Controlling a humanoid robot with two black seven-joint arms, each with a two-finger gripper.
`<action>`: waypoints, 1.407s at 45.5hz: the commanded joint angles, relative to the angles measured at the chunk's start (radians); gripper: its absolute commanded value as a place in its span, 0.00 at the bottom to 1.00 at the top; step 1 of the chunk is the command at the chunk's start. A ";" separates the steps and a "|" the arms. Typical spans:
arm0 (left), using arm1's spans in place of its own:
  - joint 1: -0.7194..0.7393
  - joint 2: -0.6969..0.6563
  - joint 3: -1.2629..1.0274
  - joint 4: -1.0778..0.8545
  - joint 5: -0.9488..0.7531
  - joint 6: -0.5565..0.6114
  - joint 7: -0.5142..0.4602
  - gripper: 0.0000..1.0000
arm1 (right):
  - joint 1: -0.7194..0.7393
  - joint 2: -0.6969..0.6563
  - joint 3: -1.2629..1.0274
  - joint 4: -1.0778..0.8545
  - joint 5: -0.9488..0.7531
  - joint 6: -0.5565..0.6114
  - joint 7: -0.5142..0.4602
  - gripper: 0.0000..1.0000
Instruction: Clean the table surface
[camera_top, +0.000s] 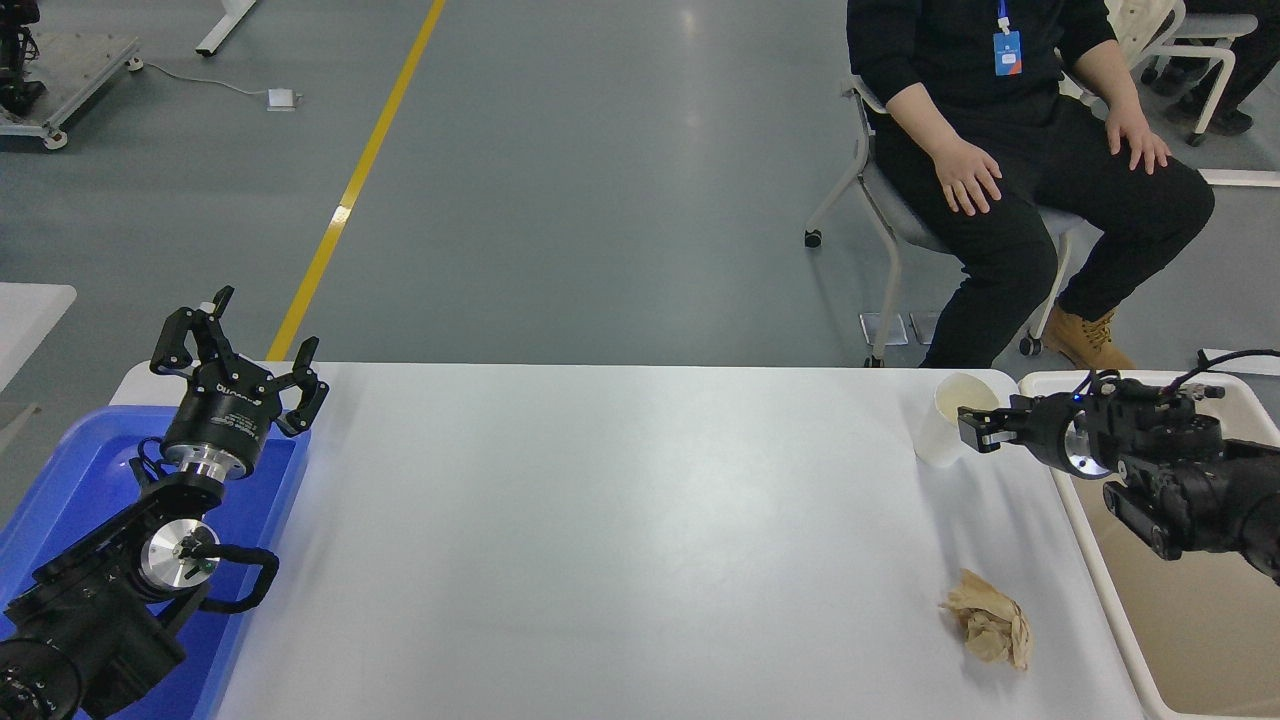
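From the head view, the table surface (620, 530) is stretching wide across the lower half, between a blue tray (70, 480) at its left edge and a beige bin (1190, 610) at its right. The right gripper (975, 428) is reaching in from the right over the bin's rim, its fingers pinching the near rim of a white paper cup (945, 432) that is standing upright at the table's far right corner. A crumpled brown paper (988, 630) is lying on the surface nearer the camera, well apart from that gripper. The left gripper (240, 345) is hanging over the tray's far end with its fingers spread. A person (1010, 150) is sitting on a chair beyond the table.
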 joint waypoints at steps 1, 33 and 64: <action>0.000 0.001 0.000 0.000 0.000 0.000 0.000 1.00 | -0.001 -0.003 0.001 0.000 0.003 0.044 0.001 0.05; 0.000 -0.001 0.000 0.000 0.000 0.000 0.000 1.00 | 0.008 -0.007 0.001 0.000 0.061 0.065 0.021 0.00; 0.000 -0.001 0.000 0.000 0.000 0.000 0.000 1.00 | 0.216 -0.280 0.013 0.214 0.267 0.127 0.175 0.00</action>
